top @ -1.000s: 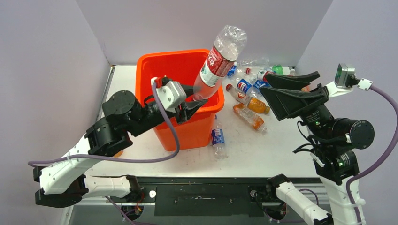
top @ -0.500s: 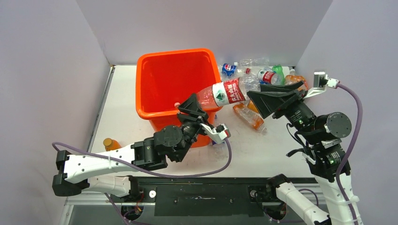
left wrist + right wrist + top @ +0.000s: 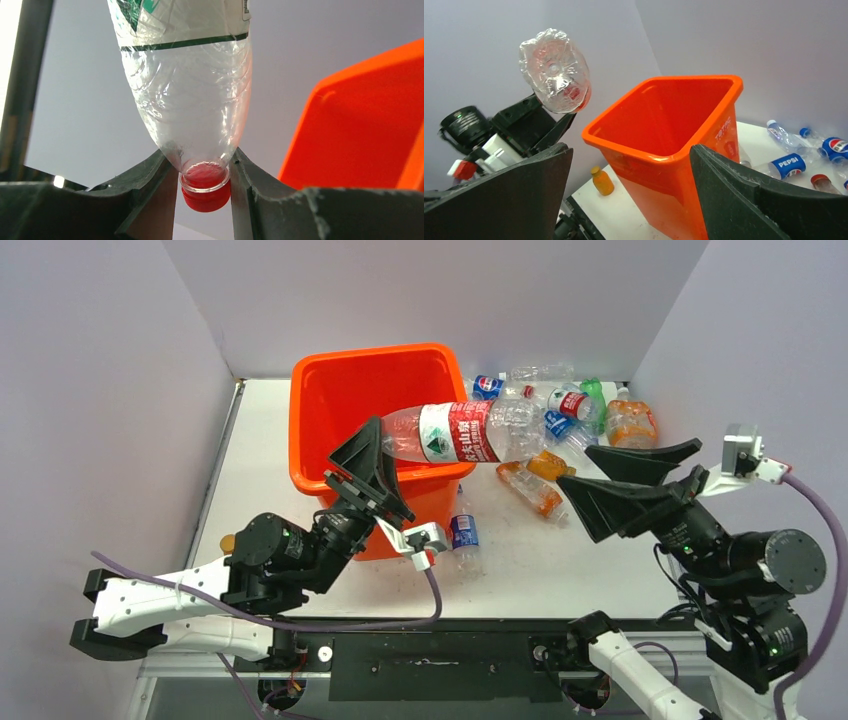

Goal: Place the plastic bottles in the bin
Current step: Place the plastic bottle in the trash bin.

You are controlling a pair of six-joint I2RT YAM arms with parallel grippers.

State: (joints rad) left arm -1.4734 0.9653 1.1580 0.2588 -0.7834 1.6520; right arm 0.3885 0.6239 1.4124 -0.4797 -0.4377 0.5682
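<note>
Bottle pile (image 3: 573, 405) right of bin (image 3: 340, 410), 1 lone bottle (image 3: 463, 533) at its near-right corner.

Left hand (image 3: 372, 455) raised, pinching bottle (image 3: 460, 432); right hand (image 3: 575, 466) spread wide.

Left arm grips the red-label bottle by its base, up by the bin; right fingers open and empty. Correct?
Not by its base: the left wrist view shows the left fingers pinching the red-label bottle at its neck, just above the red cap. It is up by the bin, and the right fingers are open and empty.
</note>
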